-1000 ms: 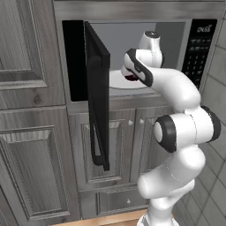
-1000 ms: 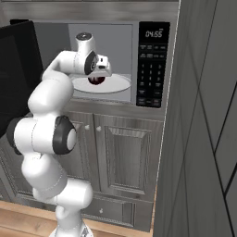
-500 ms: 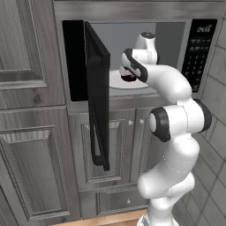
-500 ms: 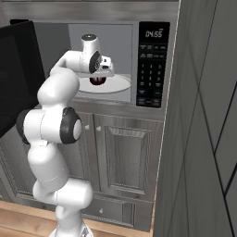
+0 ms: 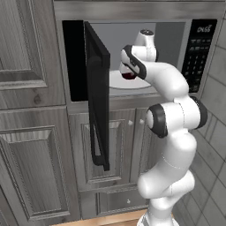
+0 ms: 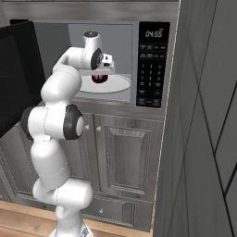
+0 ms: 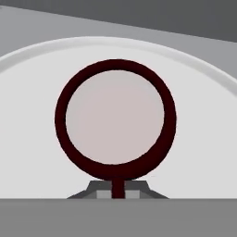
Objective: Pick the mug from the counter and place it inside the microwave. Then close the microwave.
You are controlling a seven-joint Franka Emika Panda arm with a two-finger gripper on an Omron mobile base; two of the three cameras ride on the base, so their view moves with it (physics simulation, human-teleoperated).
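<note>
Inside microwave, upper centre of both base views: maroon mug upright on white round turntable, hand directly above it. Gripper pointed down at mug; jaws drawn nearly together, clamped on mug at its handle side. From hand view, looking straight down: dark red rim of mug a full circle at frame centre, pale inside visible, handle a short dark stub at lower centre between two grey fingertips. Turntable pale all round mug, curved edge arcing across upper part of frame, grey cavity floor beyond. Microwave door swung wide open, black glass edge-on at centre left of left base view, long black handle toward lower end. Keypad panel at right of cavity, clock digits lit. Grey wooden cabinets below microwave, doors shut.
</note>
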